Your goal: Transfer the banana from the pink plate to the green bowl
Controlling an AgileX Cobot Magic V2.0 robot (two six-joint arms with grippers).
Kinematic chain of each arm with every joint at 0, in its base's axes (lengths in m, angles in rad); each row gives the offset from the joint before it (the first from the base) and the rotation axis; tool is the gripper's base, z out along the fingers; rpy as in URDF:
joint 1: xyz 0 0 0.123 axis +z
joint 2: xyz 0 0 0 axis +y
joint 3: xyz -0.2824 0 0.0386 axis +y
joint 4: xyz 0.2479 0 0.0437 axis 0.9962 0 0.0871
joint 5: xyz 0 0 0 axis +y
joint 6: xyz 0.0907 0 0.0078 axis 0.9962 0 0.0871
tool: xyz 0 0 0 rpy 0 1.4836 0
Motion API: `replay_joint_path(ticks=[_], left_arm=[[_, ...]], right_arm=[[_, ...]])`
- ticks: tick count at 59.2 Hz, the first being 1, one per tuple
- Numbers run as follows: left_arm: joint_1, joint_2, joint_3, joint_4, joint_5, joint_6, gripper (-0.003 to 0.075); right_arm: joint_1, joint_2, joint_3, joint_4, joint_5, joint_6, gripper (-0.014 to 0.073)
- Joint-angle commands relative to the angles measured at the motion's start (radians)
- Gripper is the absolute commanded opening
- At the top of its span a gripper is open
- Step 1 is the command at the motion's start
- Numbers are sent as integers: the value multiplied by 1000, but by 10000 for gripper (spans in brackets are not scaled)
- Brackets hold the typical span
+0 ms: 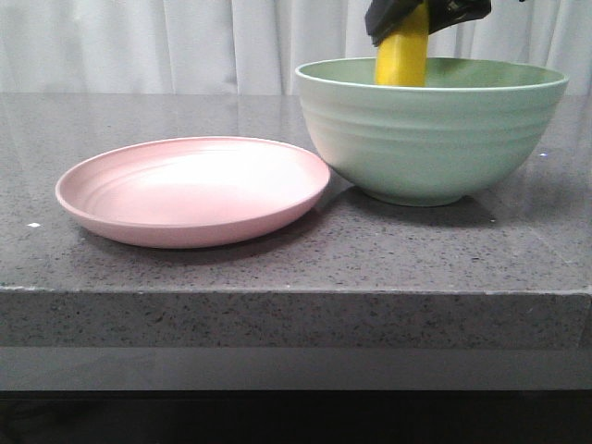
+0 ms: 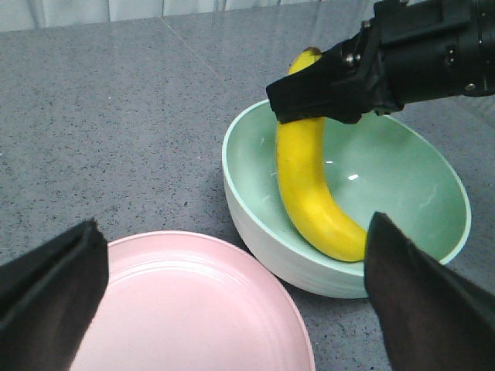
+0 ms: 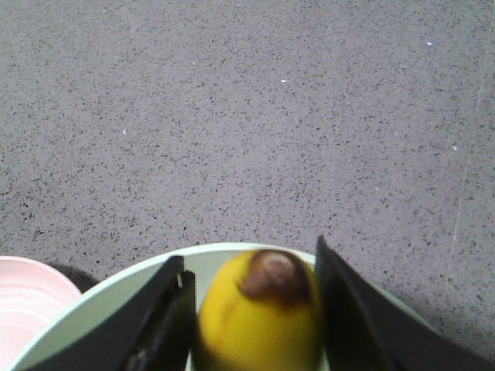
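Right gripper [image 2: 309, 97] pinching banana [image 2: 309, 185], bottom end down in green bowl [image 1: 435, 139], worktop's right side. Pink plate [image 1: 190, 190] beside bowl, near front edge. Left gripper [image 2: 232, 301] spread wide.

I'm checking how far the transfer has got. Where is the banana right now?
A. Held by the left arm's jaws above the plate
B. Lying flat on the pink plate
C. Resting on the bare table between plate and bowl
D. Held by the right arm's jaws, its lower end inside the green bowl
D. The right gripper is shut on the upper part of the banana, whose lower end is down inside the green bowl; the pink plate holds nothing.
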Motion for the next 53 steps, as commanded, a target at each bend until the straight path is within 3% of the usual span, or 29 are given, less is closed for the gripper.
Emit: replay_joint_path(ticks=[1,30,53], left_arm=[[-8,-23,-32,-8,-80,-1,651],[-8,-23,-32,-8,-80,-1,651],[13,-30,-32,24,-106,-1,651]], right_arm=[[-6,-46,-35,3,-65,-12,410],[-6,-68,-35,1,-53,-12,414],[-45,-349,35,-64,-75,-12,414]])
